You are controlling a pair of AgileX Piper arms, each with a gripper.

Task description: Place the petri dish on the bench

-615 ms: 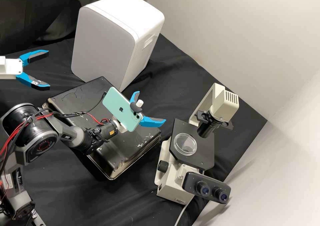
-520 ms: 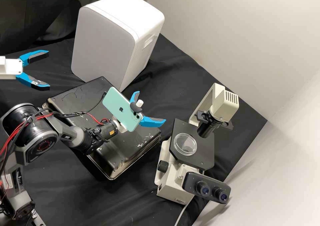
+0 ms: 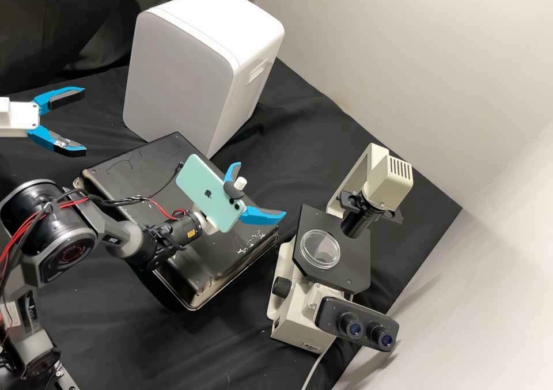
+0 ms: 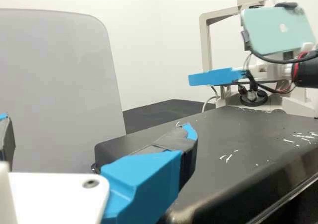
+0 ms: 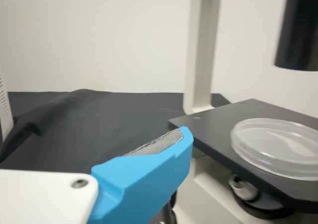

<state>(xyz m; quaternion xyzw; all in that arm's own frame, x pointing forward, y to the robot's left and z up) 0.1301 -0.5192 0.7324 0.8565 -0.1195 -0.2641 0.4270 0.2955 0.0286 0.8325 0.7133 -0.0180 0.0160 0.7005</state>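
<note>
Right hand (image 3: 262,187) has dipped slightly, fingers apart, nearer arm to the target.
Petri dish (image 3: 319,249) sits on the microscope stage (image 3: 354,266), just lower right of it; left hand (image 3: 84,118), also spread, far upper left.

High slant; low wrist views toward microscope (image 3: 292,312), seemingly.

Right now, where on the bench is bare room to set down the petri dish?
Two bare patches of bench: one between the white box, the black tray and the microscope; one at the front, before the tray. The gap between tray and microscope is narrow, and the right pincer hangs close by.
</note>
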